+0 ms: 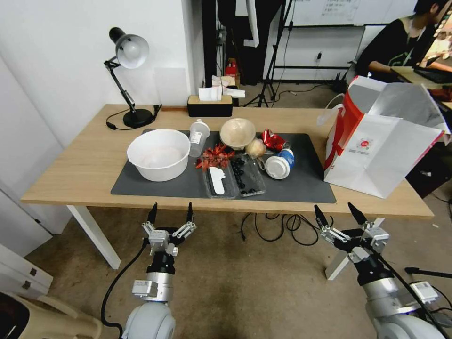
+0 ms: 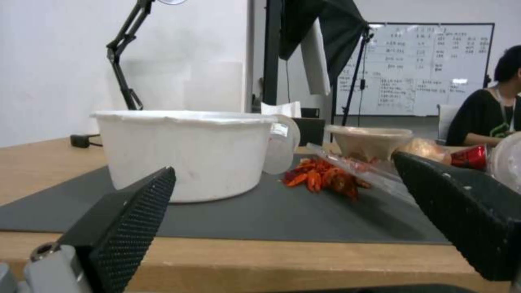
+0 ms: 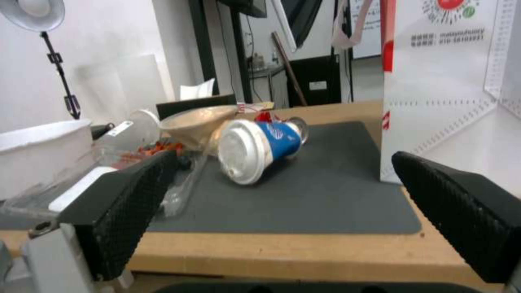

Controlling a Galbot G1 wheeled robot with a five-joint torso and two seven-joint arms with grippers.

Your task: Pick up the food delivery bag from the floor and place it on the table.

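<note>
Both grippers — left, right — wide open, empty, below table edge; food delivery bag upright on table's right end.

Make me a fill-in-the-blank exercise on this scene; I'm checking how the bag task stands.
1. The food delivery bag stands on the ____.
2. Both the left gripper and the right gripper are ____, holding nothing.
3. The blue cup with the white lid lies on its ____ on the dark grey mat.

Missing words: table; open; side
</note>
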